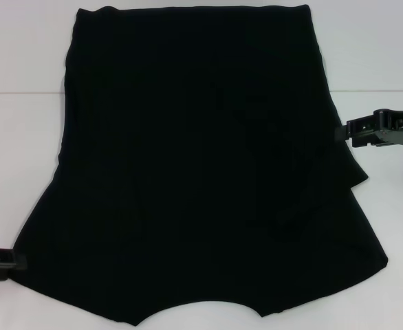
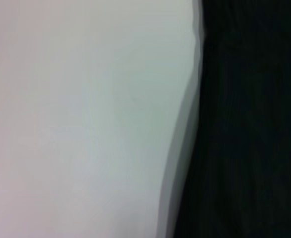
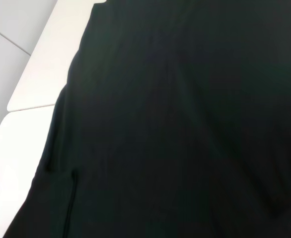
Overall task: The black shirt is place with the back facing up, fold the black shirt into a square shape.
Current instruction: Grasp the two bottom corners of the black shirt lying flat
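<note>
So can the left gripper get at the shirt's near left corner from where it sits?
Probably yes: the left gripper sits at the black shirt's near left corner, nothing between them on the white table.

The black shirt (image 1: 194, 172) lay spread flat and plain side up on the white table (image 1: 23, 137), its straight hem toward the table's far edge. The sleeves flared at the near edge, and one side carried a folded-in flap.
</note>
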`<state>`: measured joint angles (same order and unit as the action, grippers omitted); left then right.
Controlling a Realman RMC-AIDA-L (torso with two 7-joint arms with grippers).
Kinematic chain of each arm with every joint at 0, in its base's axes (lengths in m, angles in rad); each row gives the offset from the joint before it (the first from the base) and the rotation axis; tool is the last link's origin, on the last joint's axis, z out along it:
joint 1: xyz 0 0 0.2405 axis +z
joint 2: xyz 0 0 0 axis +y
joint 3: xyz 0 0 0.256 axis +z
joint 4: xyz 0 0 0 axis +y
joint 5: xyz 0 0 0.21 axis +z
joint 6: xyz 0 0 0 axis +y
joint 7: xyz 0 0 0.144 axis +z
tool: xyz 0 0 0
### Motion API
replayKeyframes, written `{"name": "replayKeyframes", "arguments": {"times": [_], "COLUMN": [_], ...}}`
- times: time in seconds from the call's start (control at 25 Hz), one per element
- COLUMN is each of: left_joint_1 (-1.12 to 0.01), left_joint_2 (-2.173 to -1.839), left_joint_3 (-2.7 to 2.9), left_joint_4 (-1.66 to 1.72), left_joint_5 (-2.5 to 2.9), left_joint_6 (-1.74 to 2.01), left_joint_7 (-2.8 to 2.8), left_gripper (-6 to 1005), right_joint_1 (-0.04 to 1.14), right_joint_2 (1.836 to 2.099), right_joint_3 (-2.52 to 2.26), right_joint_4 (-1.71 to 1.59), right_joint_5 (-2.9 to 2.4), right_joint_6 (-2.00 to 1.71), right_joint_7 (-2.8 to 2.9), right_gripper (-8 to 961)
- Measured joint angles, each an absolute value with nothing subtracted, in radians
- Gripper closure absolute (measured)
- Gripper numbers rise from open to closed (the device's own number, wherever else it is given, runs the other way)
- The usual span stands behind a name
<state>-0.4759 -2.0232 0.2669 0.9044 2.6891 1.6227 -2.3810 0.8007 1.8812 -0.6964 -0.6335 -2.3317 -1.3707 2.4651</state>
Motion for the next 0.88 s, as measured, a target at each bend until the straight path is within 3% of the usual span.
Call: {"name": "replayKeyframes", "arguments": {"times": [0.56,0.88], "left_joint_1": [-0.529,-0.505], "left_joint_2": [-2.035,-2.027], "left_joint_3": [0.279,0.254], "left_joint_4": [0.85,0.919], "left_joint_5": [2.678,2.677], "left_joint_6": [1.614,1.667], "left_joint_7": [-2.371,-2.381], "left_gripper": [428,428], "right_joint_1": [0.787,0.785], "right_joint_2": [1.882,1.882], "right_joint_3": [-0.696,-0.687], "right_joint_4": [-0.633,-0.633], "right_joint_5": [-2.331,-2.33], "right_joint_6": [-1.378,-1.379], "right_joint_7": [2.462,2.456], "right_gripper": [417,417]}}
